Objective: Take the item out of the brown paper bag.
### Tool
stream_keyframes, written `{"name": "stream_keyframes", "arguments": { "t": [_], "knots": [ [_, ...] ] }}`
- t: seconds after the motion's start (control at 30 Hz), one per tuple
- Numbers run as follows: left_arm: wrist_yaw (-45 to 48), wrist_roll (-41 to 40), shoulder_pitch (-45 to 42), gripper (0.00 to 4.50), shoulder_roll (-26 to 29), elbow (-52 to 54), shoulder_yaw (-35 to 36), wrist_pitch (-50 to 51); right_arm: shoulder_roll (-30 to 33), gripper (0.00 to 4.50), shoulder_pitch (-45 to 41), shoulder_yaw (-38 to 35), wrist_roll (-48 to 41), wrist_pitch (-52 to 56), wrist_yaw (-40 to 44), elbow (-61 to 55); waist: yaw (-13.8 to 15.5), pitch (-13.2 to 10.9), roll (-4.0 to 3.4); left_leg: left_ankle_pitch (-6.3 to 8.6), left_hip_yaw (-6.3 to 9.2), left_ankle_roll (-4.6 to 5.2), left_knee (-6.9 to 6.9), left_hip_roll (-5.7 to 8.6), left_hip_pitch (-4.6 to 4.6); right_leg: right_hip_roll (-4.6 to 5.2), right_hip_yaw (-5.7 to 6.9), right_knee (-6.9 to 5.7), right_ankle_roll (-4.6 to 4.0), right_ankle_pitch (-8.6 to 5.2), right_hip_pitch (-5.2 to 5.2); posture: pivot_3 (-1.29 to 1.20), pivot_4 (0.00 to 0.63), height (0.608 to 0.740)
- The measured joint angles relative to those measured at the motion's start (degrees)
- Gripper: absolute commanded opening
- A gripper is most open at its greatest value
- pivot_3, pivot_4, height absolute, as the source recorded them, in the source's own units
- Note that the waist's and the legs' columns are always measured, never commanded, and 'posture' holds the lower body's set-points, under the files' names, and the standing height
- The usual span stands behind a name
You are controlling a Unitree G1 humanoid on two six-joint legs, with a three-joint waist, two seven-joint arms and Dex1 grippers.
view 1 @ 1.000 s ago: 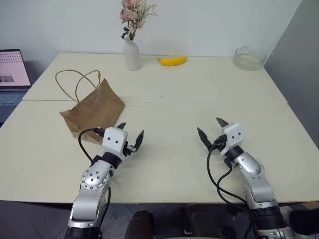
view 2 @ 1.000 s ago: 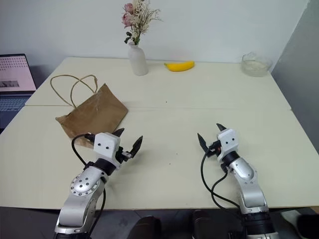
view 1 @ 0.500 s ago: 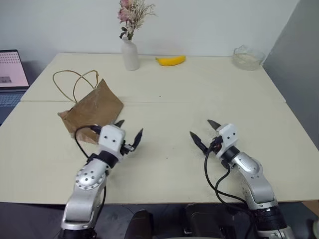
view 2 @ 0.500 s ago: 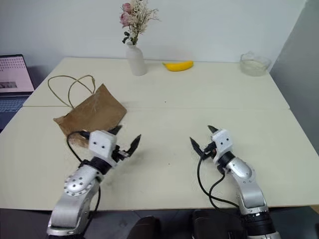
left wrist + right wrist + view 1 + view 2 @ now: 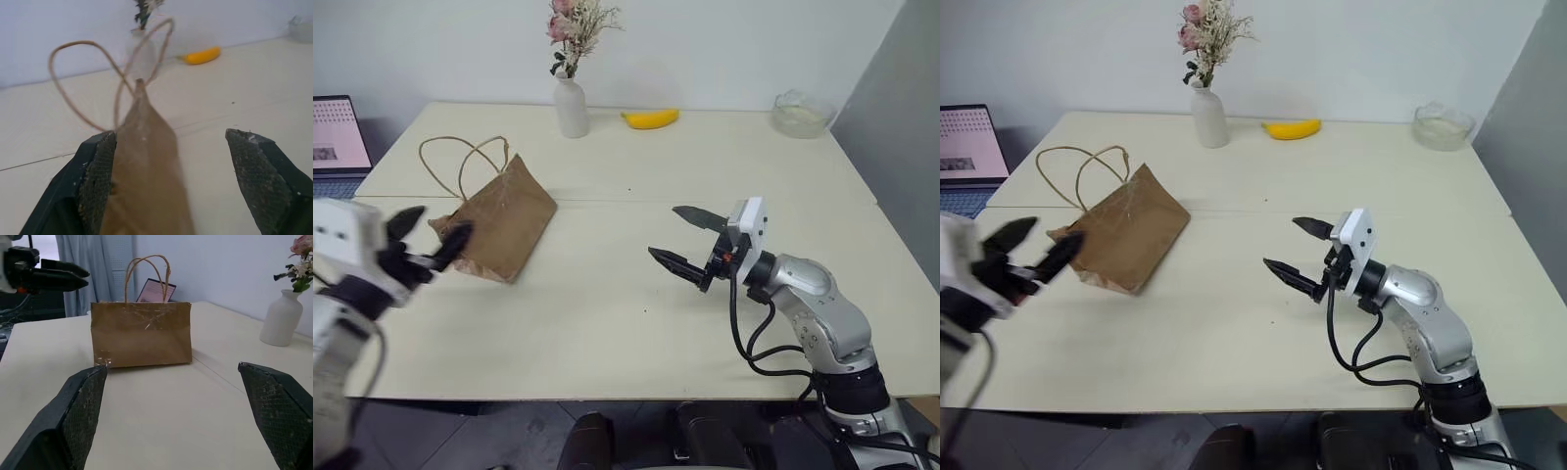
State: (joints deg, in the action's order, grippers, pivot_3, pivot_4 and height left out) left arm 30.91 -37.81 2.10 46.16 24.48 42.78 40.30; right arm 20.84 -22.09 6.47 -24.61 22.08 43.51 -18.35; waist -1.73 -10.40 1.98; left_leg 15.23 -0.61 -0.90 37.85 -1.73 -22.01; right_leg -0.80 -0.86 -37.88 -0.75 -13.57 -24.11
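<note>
The bench [image 5: 607, 333] is a pale cream surface with a thin seam running across it, and behind it stands a plain white wall. The right end effector [image 5: 683, 240] hovers above the bench near its middle, its two black fingers spread wide, holding nothing and touching nothing. The left end effector [image 5: 429, 233] is raised at the bench's left edge, its fingers also well apart and empty.

Just to the right of the left end effector lies the brown paper bag [image 5: 499, 223], creased and resting on the bench, well to the left of the right end effector. Its two cord handles [image 5: 460, 157] loop away toward the far side. The item cannot be seen, so its place cannot be told.

Farther from both end effectors stand a white vase [image 5: 572, 106] with dried flowers, a banana [image 5: 650, 118] beside it, and a glass bowl [image 5: 800, 114] at the far right corner. A laptop [image 5: 337, 137] is beyond the left edge.
</note>
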Motion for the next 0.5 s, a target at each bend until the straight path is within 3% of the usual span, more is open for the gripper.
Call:
{"name": "stream_keyframes", "arguments": {
  "t": [0.23,0.37,0.5],
  "knots": [
    [8.95,1.65,-4.67,3.73,8.66,-14.73,-5.09,0.17,-0.09,4.5,-1.54,1.58,-0.52,0.06,1.51,-0.3,0.32,-0.03,-0.01,0.01,0.03,-0.01,-0.01,0.01,-0.05,0.07,0.05,0.02,-0.1,-0.07,-0.04,0.0,0.15,0.74],
    [12.5,3.37,-14.03,3.73,10.74,-25.25,-11.07,-1.36,0.09,4.5,-2.27,1.7,-1.49,1.29,1.37,-3.19,0.25,-0.04,-0.01,0.01,-0.03,-0.02,-0.02,0.01,-0.07,0.09,0.03,0.02,-0.06,-0.04,-0.05,0.0,0.15,0.74],
    [16.26,6.26,-18.11,3.73,11.55,-31.98,-16.52,-3.71,0.58,4.5,-2.79,1.64,-1.95,2.82,0.99,-4.76,0.02,-0.04,-0.01,0.05,-0.08,-0.07,-0.06,-0.01,-0.12,0.1,0.01,0.02,0.1,0.04,-0.13,0.0,0.15,0.74]
  ]
}}
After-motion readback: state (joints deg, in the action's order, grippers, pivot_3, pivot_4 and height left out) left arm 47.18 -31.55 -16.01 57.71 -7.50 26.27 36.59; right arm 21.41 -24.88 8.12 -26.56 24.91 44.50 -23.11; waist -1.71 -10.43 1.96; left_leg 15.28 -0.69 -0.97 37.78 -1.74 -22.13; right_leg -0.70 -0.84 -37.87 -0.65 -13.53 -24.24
